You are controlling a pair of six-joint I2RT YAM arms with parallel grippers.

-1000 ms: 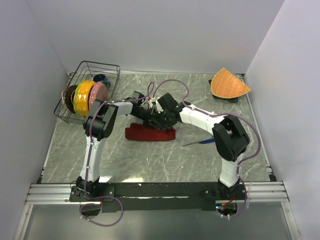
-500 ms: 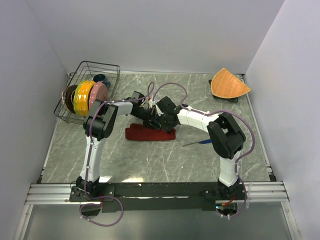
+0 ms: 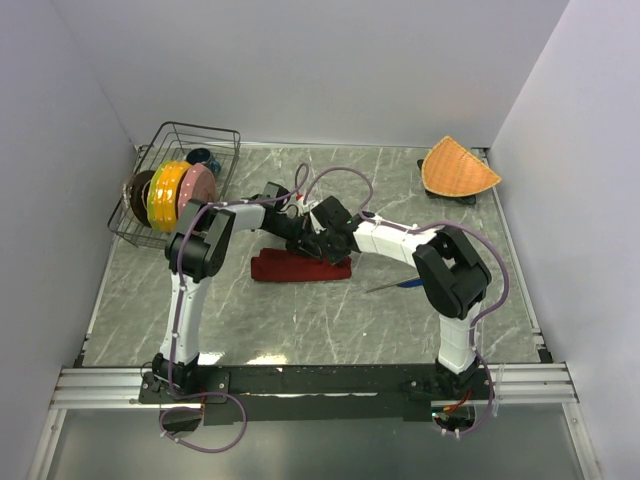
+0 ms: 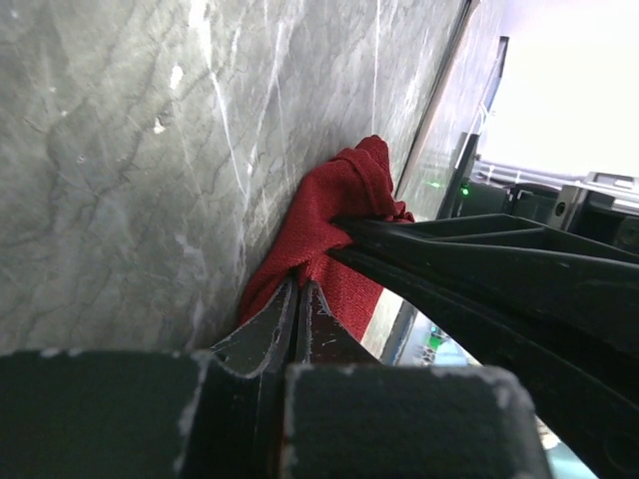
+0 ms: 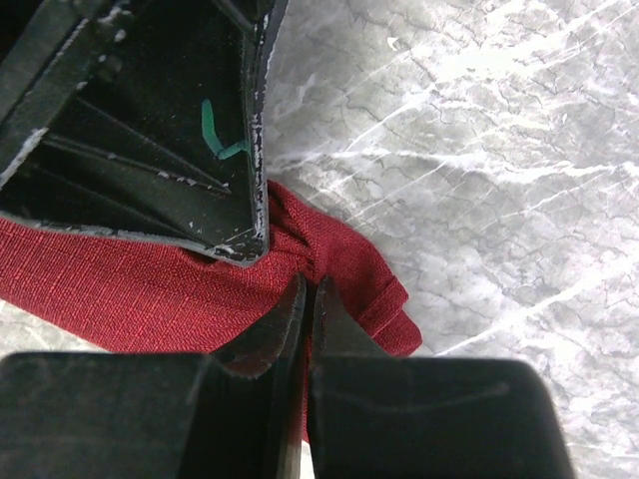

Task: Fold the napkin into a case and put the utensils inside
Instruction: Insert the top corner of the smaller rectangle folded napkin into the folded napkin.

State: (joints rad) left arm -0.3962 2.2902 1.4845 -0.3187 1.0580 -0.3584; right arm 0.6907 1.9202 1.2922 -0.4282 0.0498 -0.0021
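The dark red napkin (image 3: 300,268) lies bunched in a long strip on the marble table, mid-table. Both grippers meet over its far right end. My left gripper (image 3: 312,246) is shut on a raised fold of the napkin (image 4: 339,200), jaws pressed together (image 4: 298,284). My right gripper (image 3: 328,250) is shut on the napkin (image 5: 120,289) near its hemmed corner, jaws together (image 5: 310,287). Each wrist view shows the other gripper's black finger close by. The blue-purple knife (image 3: 402,285) lies to the right of the napkin. I cannot make out the fork.
A wire basket (image 3: 225,140) holding coloured plates stands at the back left. An orange woven fan-shaped mat (image 3: 458,168) stands at the back right corner. White walls close in the table on three sides.
The right arm's wrist has drawn a little left and nearer to the napkin's far edge. The left gripper and the napkin have hardly moved.
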